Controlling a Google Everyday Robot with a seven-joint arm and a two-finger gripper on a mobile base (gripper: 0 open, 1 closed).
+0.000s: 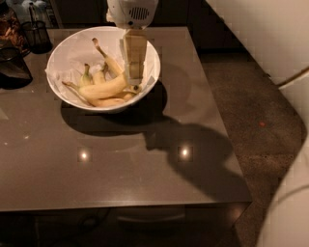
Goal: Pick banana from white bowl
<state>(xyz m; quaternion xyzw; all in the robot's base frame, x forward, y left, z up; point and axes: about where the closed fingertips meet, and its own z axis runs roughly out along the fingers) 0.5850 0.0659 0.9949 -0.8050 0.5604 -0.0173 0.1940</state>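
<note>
Above the right half of the white bowl, in the single camera view, the arm's white wrist housing sits at the top edge of the picture, and the beige gripper hangs straight down from it into the bowl. Its lower end is at, or just above, the right end of the banana; contact cannot be made out. Whether the gripper is open or closed cannot be told, nor whether it has hold of anything. A broad white part of the robot fills the upper right corner, and the arm throws a dark shadow across the table.

The banana lies inside the bowl, low in its front half, its long axis running roughly left to right and rising a little toward the gripper, with the curve bowed downward. Which end carries the stem is unclear.

The bowl stands on the far left part of the table and is lined with crumpled white paper. It also holds a second banana lying just in front of the first, a banana leaning upright with its stem toward the far rim, and shorter bananas with greenish stems to the left. A dark wire basket stands beyond the bowl at the far left
</note>
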